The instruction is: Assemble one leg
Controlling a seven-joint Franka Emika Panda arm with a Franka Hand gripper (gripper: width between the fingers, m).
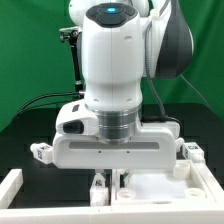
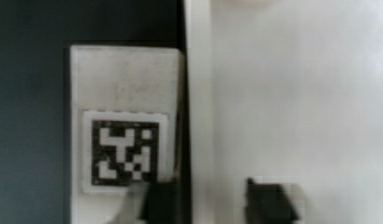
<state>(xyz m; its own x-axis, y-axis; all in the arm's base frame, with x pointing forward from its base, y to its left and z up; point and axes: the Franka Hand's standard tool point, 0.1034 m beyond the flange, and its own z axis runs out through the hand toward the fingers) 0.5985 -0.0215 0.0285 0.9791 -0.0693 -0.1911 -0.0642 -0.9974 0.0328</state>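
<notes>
In the wrist view a white oblong leg (image 2: 126,100) lies on the dark table, with a black-and-white square marker on its near half. It lies right beside the straight edge of the wide white tabletop piece (image 2: 294,90), with only a thin dark gap between them. My gripper (image 2: 216,200) is nearly closed. One dark finger (image 2: 163,202) overlaps the leg's edge and the other finger (image 2: 271,198) is over the tabletop. In the exterior view the gripper (image 1: 109,187) hangs low over the tabletop piece (image 1: 150,188); the leg shows just to its left.
Small white parts with markers lie at the exterior view's left (image 1: 40,152) and right (image 1: 191,151) behind the hand. White rails stand at the lower left (image 1: 12,186) and lower right (image 1: 214,178). A green backdrop is behind the black table.
</notes>
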